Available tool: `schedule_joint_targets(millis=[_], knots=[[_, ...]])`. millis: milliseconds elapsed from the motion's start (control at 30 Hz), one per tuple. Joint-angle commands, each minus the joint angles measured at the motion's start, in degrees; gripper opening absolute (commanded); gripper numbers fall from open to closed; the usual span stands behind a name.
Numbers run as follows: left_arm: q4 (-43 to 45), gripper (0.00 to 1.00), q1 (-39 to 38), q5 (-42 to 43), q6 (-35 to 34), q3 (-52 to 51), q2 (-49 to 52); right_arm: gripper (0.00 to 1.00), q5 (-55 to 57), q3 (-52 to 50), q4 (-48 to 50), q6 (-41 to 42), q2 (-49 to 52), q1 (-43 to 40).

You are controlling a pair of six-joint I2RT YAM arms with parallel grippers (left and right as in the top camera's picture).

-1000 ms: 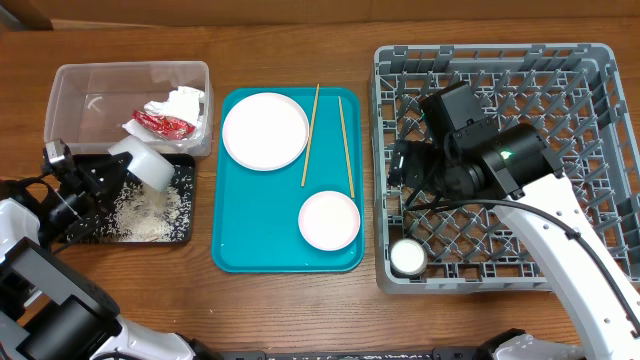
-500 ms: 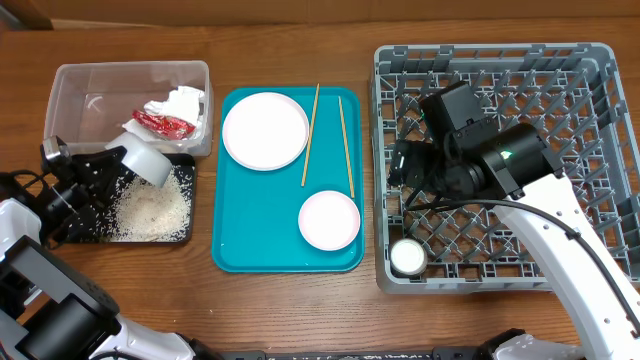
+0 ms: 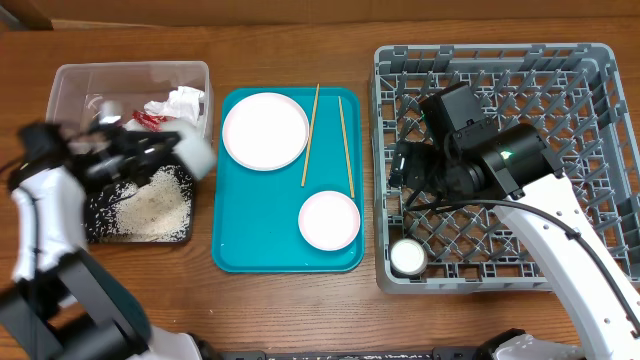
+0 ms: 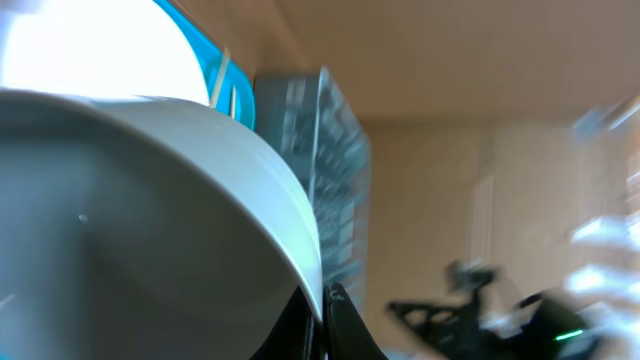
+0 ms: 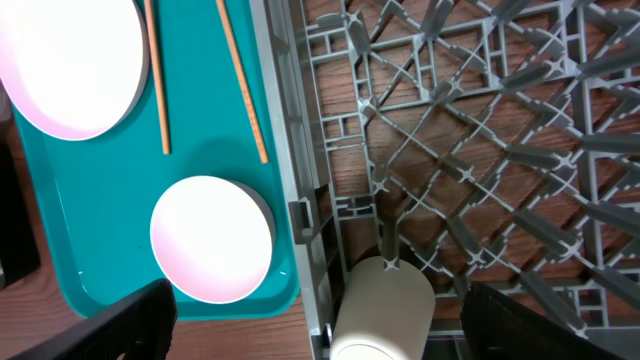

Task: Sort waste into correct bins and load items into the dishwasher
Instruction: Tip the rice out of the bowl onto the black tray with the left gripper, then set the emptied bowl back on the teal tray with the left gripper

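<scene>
Noted left gripper (image 3: 172, 150) swung up and toward the teal tray (image 3: 232, 255) since a second ago, out of the tipped pose over the black tray (image 3: 188, 228); clamped on the rim of a pale bowl (image 3: 195, 155), heavily blurred, so judged in fast motion; right gripper (image 3: 405, 172) unmoved. Found rice (image 3: 150, 205) heaped in the black tray just below and behind the left gripper; red wrapper (image 3: 140, 117) and napkin (image 3: 182, 100) in the clear tub (image 3: 70, 80) just beyond it. Recorded right gripper hovering over the grey rack (image 3: 560, 70), fingers spread wide, holding nothing; small cup (image 5: 380, 305) in the rack close beneath; plate (image 3: 265, 131), chopsticks (image 3: 311, 120) and white bowl (image 3: 329, 220) off to its side on the teal tray. Judged risks: leftover grains flung onto table (image 3: 300, 30) or teal tray through speed; bowl slipping from a rim-only grip; collision with the waiting right gripper on crossing to the teal tray.
</scene>
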Motion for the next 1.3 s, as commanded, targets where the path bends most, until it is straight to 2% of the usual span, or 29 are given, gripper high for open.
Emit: schedule_joint_targets(millis=[0,33,133,267,433,500,567,600,700,833,933,967,1067,1133,1267], knots=[[-1.22,0.04,-13.11,-24.11,0.48,2.25,-7.85,0.93,0.76,0.92,0.15,-0.42,-0.35,-0.09],[-2.12,0.04,-16.65,-29.83,0.52,2.25,-8.15,0.93,0.76,0.92,0.15,-0.42,-0.35,-0.09],[-7.63,0.04,-33.03,-55.93,1.99,2.23,-6.32,0.93,0.76,0.92,0.13,-0.42,-0.35,-0.09],[-11.28,0.04,-44.30,-67.41,1.97,2.23,-1.66,0.93,0.76,0.92,0.13,-0.44,-0.35,-0.09],[-13.16,0.04,-50.58,-68.32,1.99,2.23,4.98,0.93,0.79,0.92,0.15,-0.42,-0.35,-0.09],[-13.33,0.07,-51.28,-68.32,1.99,2.23,6.80,0.93,0.76,0.92,0.13,-0.42,-0.35,-0.09],[-13.55,0.25,-51.30,-68.11,1.99,2.23,7.52,0.93,0.76,0.92,0.13,-0.42,-0.35,-0.09],[-13.51,0.40,-51.28,-68.11,1.99,2.32,7.45,0.93,0.76,0.92,0.17,-0.42,-0.35,-0.09],[-15.02,0.48,-51.17,-67.21,2.01,5.18,7.06,0.93,0.76,0.92,0.24,-0.42,-0.35,-0.09],[-20.09,0.50,-51.19,-66.77,4.70,12.85,7.06,0.93,0.79,0.92,0.46,-0.42,-0.35,-0.09],[-20.15,0.54,-51.25,-62.23,13.73,15.96,7.06,0.93,0.76,0.92,0.94,-0.42,-0.35,-0.09],[-19.23,0.55,-51.25,-59.91,18.75,15.87,7.10,0.93,0.76,0.92,1.07,-0.42,-0.35,-0.09],[-17.35,0.56,-51.93,-58.75,26.82,14.86,7.89,0.93,0.76,0.92,1.25,-0.42,-0.35,-0.09],[-16.33,0.56,-52.78,-58.82,28.92,13.88,8.92,0.93,0.79,0.92,1.25,-0.42,-0.35,-0.09],[-15.89,0.57,-53.88,-61.96,28.87,13.09,11.93,0.93,0.76,0.92,1.22,-0.42,-0.35,-0.09]])
